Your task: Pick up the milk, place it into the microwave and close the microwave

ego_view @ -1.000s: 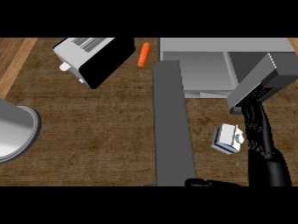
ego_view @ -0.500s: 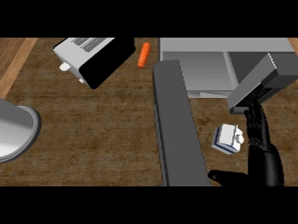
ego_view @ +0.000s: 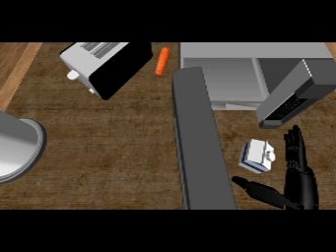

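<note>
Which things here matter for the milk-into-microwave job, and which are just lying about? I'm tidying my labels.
Part of the job:
small white and blue milk carton
grey microwave with its long grey door swung open
black right hand, open beside the carton

Just lying about:
white and black toaster
orange carrot
grey metal pot

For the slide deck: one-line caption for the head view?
Right hand, open, beside milk carton below the open microwave.

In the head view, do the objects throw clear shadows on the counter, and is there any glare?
Head view: even light, no glare on the brown wooden counter; no clear shadow beside the small white and blue milk carton or under the black right hand; the grey metal cylinder at the left edge shows soft shading.
</note>
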